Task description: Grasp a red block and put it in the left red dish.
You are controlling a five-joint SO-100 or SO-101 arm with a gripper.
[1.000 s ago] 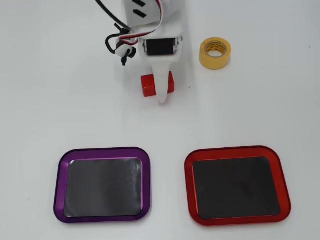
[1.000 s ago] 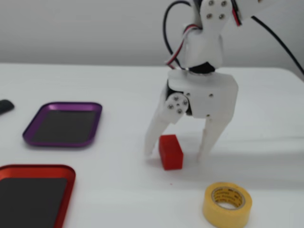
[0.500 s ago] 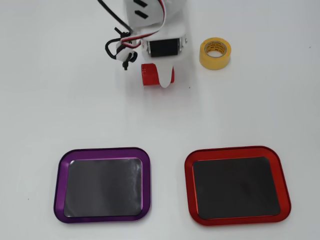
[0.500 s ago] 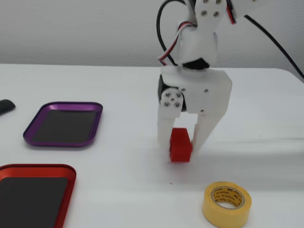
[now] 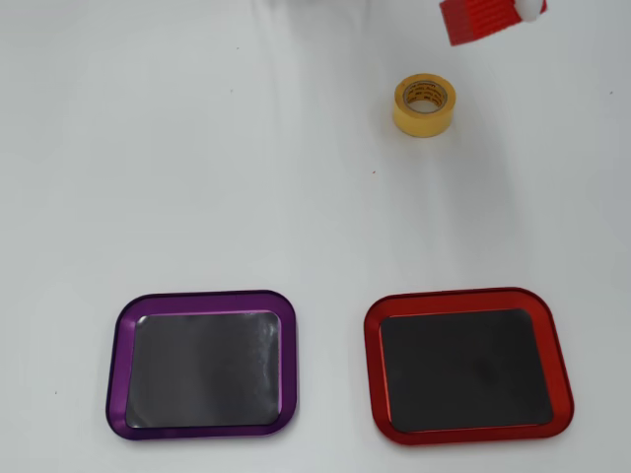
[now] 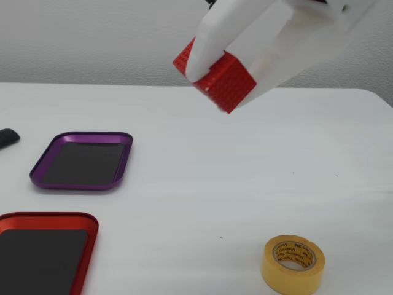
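Observation:
My white gripper (image 6: 218,83) is shut on the red block (image 6: 228,83), a small ribbed bright red brick, and holds it high above the table. In the overhead view the block (image 5: 480,20) is at the top right edge, with only a bit of the gripper's fingers (image 5: 532,8) showing. The red dish (image 5: 373,365), with a glossy red rim and black floor, lies at the lower right of the overhead view. In the fixed view it (image 6: 49,217) is at the bottom left. The dish is empty and far from the block.
A purple-rimmed tray (image 5: 116,365) of the same shape lies beside the red dish, also empty (image 6: 83,184). A yellow tape roll (image 5: 419,120) stands on the white table near the gripper (image 6: 291,273). A dark object (image 6: 6,137) pokes in at the fixed view's left edge.

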